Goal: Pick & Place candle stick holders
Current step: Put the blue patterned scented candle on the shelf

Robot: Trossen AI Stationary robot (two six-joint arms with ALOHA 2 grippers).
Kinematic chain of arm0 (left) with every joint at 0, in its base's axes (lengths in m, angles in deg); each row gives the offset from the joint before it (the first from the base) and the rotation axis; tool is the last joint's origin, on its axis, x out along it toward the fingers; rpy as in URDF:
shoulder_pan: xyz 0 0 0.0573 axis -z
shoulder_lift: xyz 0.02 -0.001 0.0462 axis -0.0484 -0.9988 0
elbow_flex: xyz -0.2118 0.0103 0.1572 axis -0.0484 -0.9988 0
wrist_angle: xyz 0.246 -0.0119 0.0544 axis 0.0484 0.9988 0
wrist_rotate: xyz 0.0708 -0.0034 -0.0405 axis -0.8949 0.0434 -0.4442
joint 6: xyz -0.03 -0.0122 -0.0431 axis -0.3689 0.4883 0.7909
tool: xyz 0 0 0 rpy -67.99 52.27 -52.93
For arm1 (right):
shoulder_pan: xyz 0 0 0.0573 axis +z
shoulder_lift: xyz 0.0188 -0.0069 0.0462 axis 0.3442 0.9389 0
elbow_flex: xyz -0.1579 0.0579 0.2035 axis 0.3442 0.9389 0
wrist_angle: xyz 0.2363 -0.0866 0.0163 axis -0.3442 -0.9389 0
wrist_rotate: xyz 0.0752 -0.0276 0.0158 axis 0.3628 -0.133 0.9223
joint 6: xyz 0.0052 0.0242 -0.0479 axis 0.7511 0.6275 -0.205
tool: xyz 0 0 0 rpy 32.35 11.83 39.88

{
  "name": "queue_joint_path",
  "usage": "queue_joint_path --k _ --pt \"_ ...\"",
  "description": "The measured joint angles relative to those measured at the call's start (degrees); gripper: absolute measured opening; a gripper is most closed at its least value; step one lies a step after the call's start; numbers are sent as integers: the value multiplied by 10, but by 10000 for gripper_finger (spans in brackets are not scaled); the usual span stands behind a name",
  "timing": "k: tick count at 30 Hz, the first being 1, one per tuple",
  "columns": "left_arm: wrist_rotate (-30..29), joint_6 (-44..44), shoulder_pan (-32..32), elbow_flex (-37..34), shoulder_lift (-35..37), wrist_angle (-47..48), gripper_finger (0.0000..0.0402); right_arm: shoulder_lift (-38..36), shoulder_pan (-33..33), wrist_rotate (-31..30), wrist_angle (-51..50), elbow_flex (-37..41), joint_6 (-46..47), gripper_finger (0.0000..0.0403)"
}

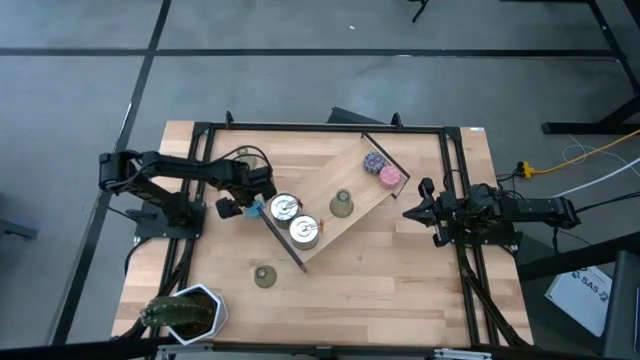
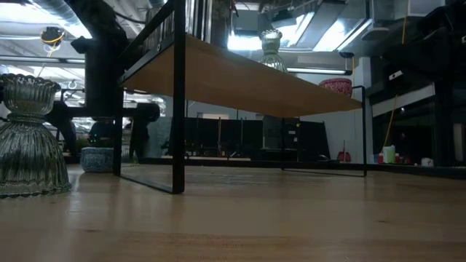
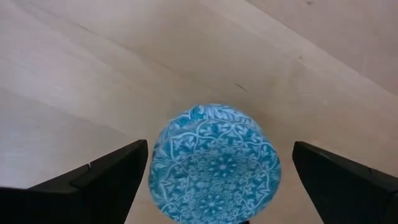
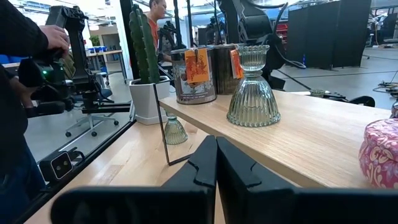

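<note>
Three olive-green, ribbed bell-shaped candle stick holders show. One (image 1: 341, 204) stands on its base on the raised wooden shelf (image 1: 345, 225); it also shows in the right wrist view (image 4: 253, 87). Another stands on the table near the front and shows in the low view (image 2: 29, 138). A third is partly hidden behind my left arm, near the table's back left. My left gripper (image 1: 248, 208) is open just left of the shelf, its fingers on either side of a blue patterned puck (image 3: 214, 165) that lies on the table. My right gripper (image 1: 412, 211) is shut and empty at the table's right.
Two silver tins (image 1: 284, 207) (image 1: 305, 231) stand on the shelf's near-left end. A purple puck (image 1: 374, 160) and a pink puck (image 1: 389, 177) lie at its far-right end. A cactus in a white pot (image 1: 185, 310) stands at the front left corner. A person (image 4: 18, 93) stands beyond the table.
</note>
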Motion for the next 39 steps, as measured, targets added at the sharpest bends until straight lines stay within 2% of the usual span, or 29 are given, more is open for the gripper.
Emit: queue_joint_path --k 10,21,39 --pt "-1 0 0 -2 0 0 397 0 0 0 0 0 0 10" --pt "0 -1 0 -2 0 0 354 0 0 0 0 0 0 10" --pt "10 0 0 -1 0 10 324 0 0 0 0 0 0 10"
